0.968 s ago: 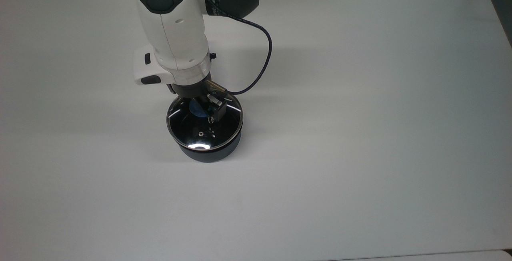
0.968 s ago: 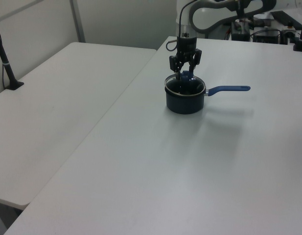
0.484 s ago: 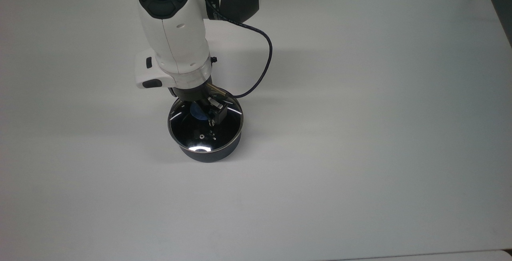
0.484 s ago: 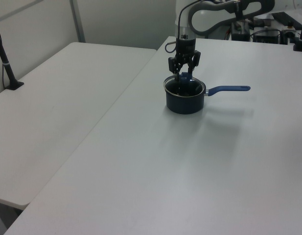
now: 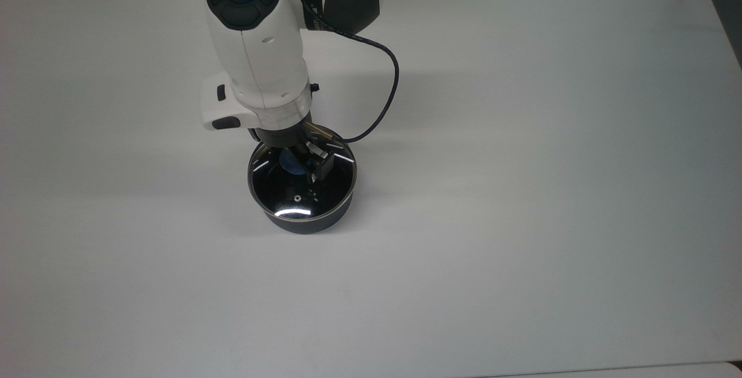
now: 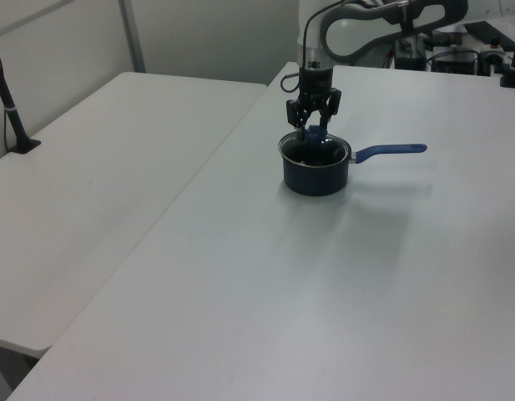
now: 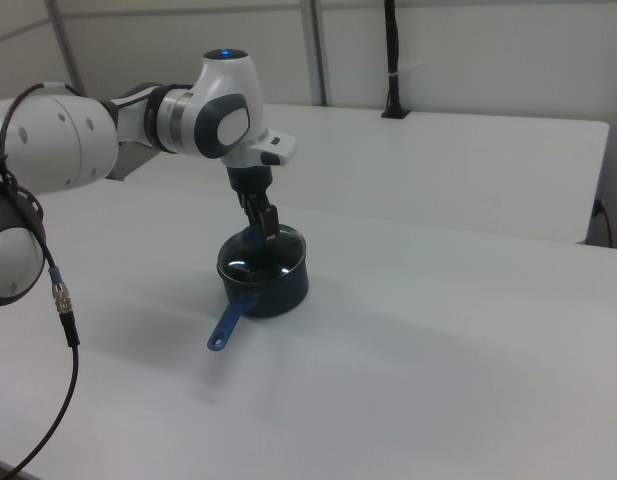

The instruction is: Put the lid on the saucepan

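the white table [image 5: 522,192] carries the small navy saucepan with a long blue handle [image 6: 315,171]. the round clear glass lid with a blue knob [image 5: 301,184] sits on its rim. the black two-finger gripper [image 6: 313,125] is closed on the knob; lifting off-centre could drag the lid askew.

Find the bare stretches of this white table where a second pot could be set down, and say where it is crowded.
The table is bare across the top view's whole right, from the saucepan to the far edge, and along the near strip below the pan. It is crowded only at the pan: the lid sits on it, the claw holds the knob, and the handle sticks out.
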You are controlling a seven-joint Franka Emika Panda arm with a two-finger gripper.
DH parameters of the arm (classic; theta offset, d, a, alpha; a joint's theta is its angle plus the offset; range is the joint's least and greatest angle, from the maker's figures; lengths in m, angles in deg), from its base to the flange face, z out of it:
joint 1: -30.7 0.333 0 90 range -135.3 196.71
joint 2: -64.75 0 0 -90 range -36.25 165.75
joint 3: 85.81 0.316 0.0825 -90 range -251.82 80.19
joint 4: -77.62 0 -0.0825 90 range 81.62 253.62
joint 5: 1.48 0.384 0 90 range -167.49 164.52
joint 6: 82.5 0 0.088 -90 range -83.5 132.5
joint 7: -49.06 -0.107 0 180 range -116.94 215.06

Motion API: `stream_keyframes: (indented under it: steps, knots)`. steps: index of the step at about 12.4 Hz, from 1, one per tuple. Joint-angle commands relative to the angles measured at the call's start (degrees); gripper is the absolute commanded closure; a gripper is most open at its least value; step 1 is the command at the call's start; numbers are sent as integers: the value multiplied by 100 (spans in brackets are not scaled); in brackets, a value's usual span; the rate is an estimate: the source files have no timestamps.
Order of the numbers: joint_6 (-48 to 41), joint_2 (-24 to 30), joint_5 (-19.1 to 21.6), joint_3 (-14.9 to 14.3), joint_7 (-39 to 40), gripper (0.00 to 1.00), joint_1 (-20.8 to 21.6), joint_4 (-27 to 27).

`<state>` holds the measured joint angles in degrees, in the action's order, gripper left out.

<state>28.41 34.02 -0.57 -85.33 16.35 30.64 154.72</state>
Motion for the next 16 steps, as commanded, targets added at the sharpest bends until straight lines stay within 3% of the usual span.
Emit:
stream_keyframes:
  steps: [1, 3, 6, 11, 16]
  knots:
    - [19, -38, -65, -22, 45, 40, 138, 102]
    - [10, -38, -91, -22, 54, 36, 174, 112]
    - [-52, -38, -293, 4, 194, 36, 270, 226]
    - [-438, -30, -338, 4, 475, 41, 297, 279]
    - [-377, -38, -329, -13, 319, 38, 279, 270]
